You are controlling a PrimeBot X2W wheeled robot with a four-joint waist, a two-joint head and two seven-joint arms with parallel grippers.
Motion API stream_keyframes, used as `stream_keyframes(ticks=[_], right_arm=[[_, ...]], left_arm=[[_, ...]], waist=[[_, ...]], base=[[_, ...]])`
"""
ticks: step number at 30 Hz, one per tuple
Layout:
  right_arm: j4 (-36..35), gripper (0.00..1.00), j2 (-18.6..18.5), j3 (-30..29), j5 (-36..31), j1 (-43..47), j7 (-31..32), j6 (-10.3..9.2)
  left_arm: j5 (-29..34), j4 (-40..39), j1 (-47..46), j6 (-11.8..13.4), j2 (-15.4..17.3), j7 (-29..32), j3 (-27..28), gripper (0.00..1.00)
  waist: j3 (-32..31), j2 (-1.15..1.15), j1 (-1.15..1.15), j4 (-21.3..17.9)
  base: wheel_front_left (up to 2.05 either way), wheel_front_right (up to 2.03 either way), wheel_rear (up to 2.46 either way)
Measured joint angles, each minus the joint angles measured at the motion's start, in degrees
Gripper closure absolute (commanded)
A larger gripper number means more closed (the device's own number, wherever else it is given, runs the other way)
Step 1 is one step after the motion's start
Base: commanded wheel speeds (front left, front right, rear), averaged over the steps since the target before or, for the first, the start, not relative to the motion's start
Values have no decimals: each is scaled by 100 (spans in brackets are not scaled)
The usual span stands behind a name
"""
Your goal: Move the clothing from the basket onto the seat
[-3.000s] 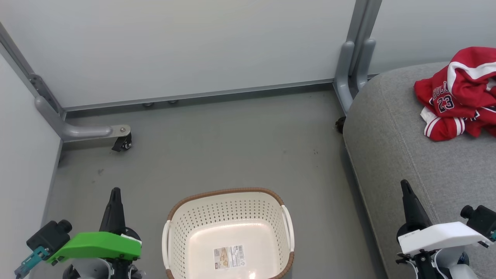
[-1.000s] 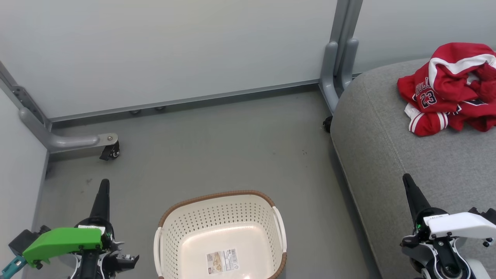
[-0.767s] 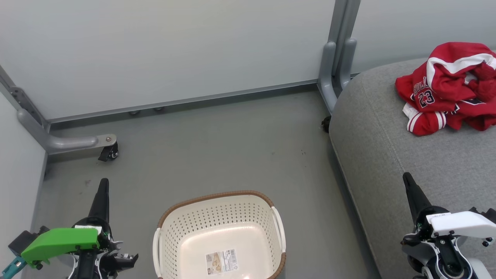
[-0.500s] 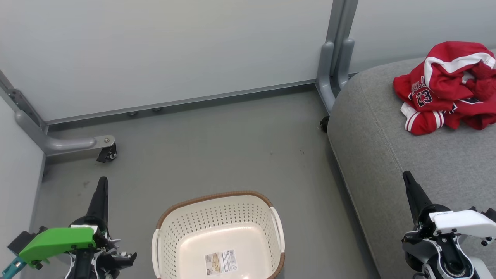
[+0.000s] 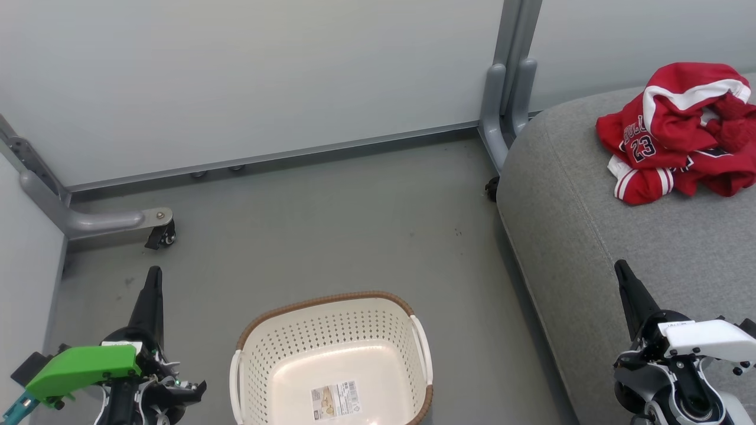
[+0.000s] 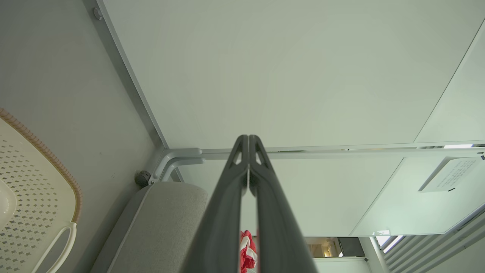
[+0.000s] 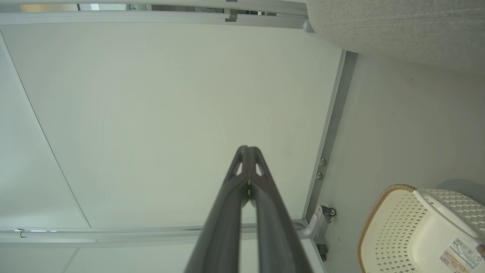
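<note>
The red clothing [image 5: 679,133], with a "23" showing, lies crumpled on the grey seat [image 5: 602,236] at the right; a red scrap of it [image 6: 247,252] peeks between my left fingers. The cream basket [image 5: 331,348] stands on the floor at bottom centre with nothing in it but its label sticker; its rim [image 6: 45,151] and its side [image 7: 398,227] show in the wrist views. My left gripper [image 5: 155,273] is shut and holds nothing, left of the basket. My right gripper [image 5: 619,265] is shut and holds nothing, over the seat's near part.
Pale partition panels [image 5: 266,77] close off the back and the left. Their grey caster feet [image 5: 118,219] and a post [image 5: 502,106] stand at the floor's corners. Grey floor [image 5: 331,224] lies between the basket, the panels and the seat.
The whole head view has shifted left and slightly down, so the camera moved. Both grippers have stayed low in the view, still shut. The clothing stays on the seat.
</note>
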Motion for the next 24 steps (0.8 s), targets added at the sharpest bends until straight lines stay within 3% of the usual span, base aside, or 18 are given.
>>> stream_keyframes(ticks=[24], right_arm=[[-1,100,-34,45,37,0,-32,0]], left_arm=[[0,0,-1,0,0,0,1,100]], waist=[[0,0,0,0]], base=[[0,0,0]])
